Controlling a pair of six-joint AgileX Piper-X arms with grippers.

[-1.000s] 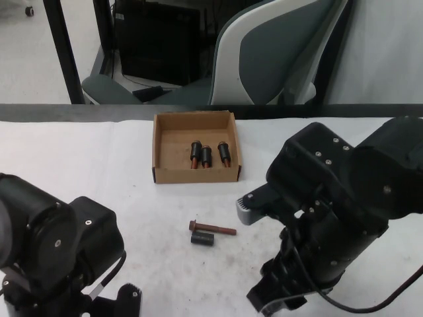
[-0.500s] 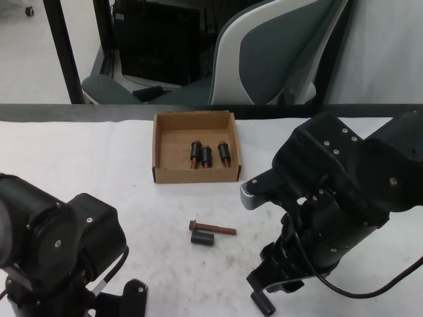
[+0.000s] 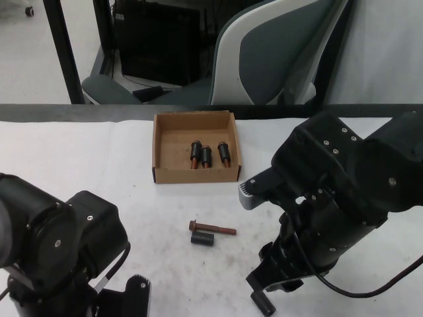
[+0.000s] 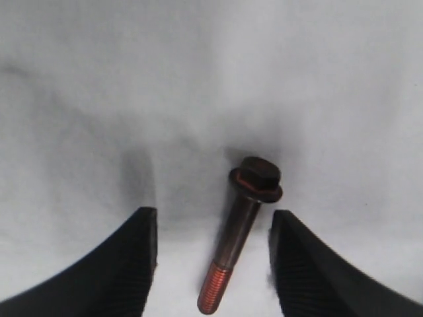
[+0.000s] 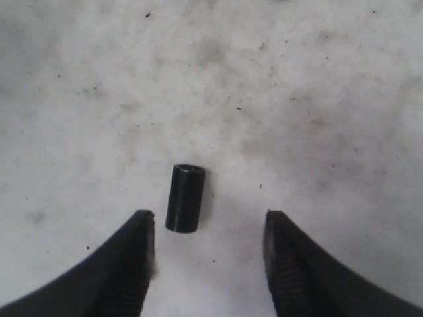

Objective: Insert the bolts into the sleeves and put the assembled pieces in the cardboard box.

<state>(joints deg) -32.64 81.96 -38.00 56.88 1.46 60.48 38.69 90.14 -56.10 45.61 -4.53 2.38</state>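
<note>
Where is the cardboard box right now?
In the high view the box sits toward the bench's far edge, in the middle, just beyond a loose bolt and sleeve, with three assembled pieces inside it.

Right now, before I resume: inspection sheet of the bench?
Surface: white bench cover, dark specks and smudges.
Job's things: cardboard box holds three assembled pieces; loose bolt and loose sleeve lie side by side in front of it.
Clutter: nothing seen.
Grippers: left gripper open, fingers either side of a bolt lying on the cover; right gripper open, fingers either side of a sleeve; neither grasped. Whether these are the loose pair, cannot tell.
Cables: black cable trails off an arm.
Surroundings: office chair and black cabinet behind the bench.
</note>
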